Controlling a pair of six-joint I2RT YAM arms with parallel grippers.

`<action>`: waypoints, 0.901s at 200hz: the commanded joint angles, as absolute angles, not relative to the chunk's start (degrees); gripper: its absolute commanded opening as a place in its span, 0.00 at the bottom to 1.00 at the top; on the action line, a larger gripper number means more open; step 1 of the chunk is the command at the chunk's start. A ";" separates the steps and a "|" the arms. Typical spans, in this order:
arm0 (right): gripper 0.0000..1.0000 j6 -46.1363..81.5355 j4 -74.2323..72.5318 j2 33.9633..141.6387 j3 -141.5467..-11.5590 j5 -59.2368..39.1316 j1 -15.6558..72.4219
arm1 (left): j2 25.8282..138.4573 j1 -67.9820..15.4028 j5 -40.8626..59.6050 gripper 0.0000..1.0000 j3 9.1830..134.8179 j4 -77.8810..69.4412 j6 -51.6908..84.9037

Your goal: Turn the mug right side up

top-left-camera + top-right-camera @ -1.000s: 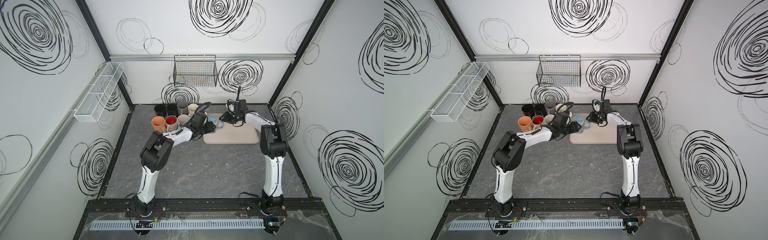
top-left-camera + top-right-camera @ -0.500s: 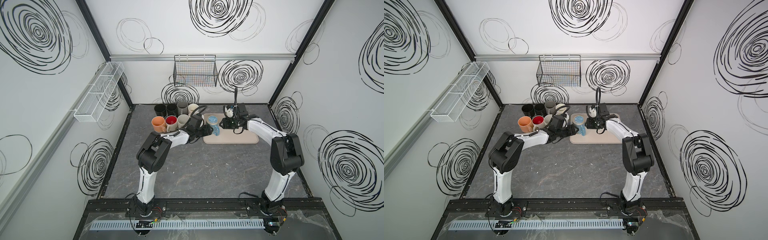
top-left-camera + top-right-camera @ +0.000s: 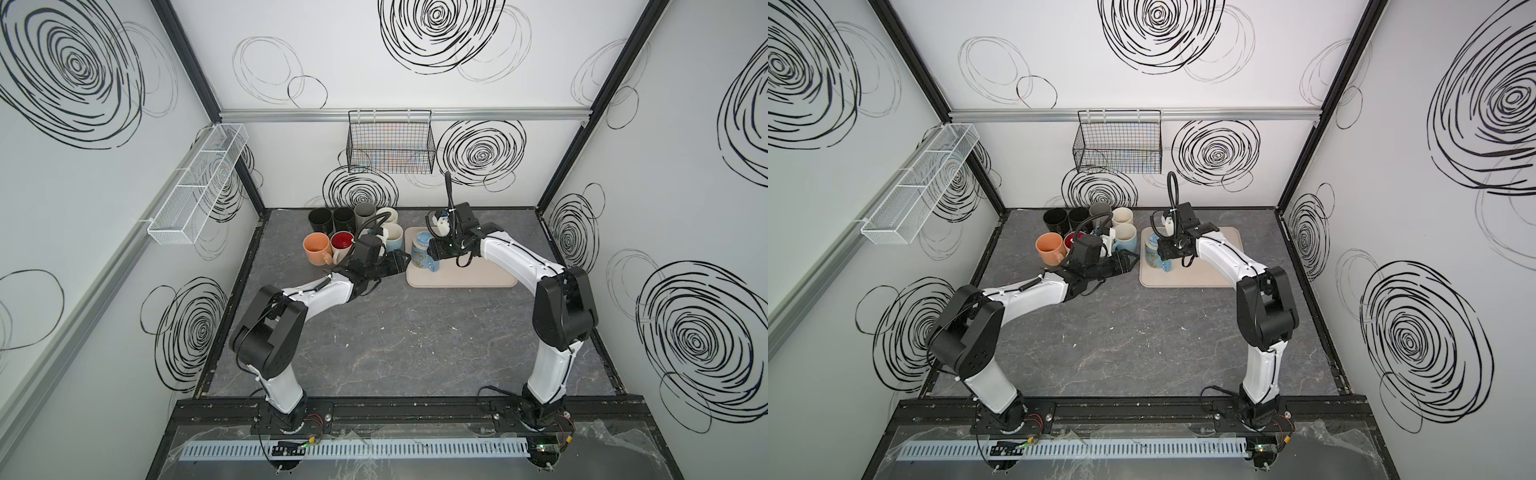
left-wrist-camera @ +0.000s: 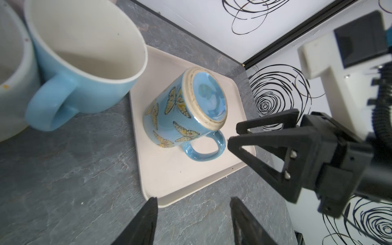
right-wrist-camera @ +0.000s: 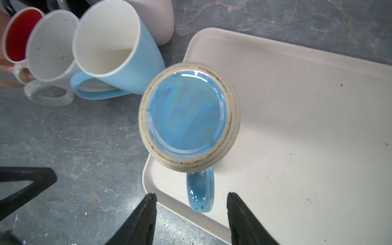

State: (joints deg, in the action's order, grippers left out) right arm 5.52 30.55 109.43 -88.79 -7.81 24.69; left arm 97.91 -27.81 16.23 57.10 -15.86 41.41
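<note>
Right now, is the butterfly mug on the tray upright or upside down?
Upside down: the butterfly mug shows its flat blue base and foot ring on top, with its mouth down on the tray.

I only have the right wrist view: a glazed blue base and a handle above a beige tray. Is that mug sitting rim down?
Observer: Yes; the left wrist view shows the blue butterfly-patterned ceramic mug upside down, rim on the beige plastic tray.
Operator: Where's the left gripper?
Observer: In a top view the left gripper is just off the tray's left end, fingers open, empty.
Operator: Mine?
Observer: The right gripper is beside the handle, not gripping.
</note>
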 commanded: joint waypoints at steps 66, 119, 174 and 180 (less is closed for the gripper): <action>0.45 4.45 35.95 115.17 -94.82 -0.18 26.98 | 93.30 -24.41 17.14 0.59 51.43 -19.71 40.96; 0.22 1.95 39.04 117.62 -98.17 4.60 27.99 | 92.12 -23.65 17.16 0.59 50.02 -20.12 41.04; 0.00 2.88 34.14 113.14 -93.92 5.66 28.14 | 88.90 -23.90 16.53 0.59 48.30 -19.64 40.78; 0.00 3.30 32.81 112.01 -92.68 5.41 28.04 | 88.58 -24.01 16.53 0.59 48.10 -19.91 40.85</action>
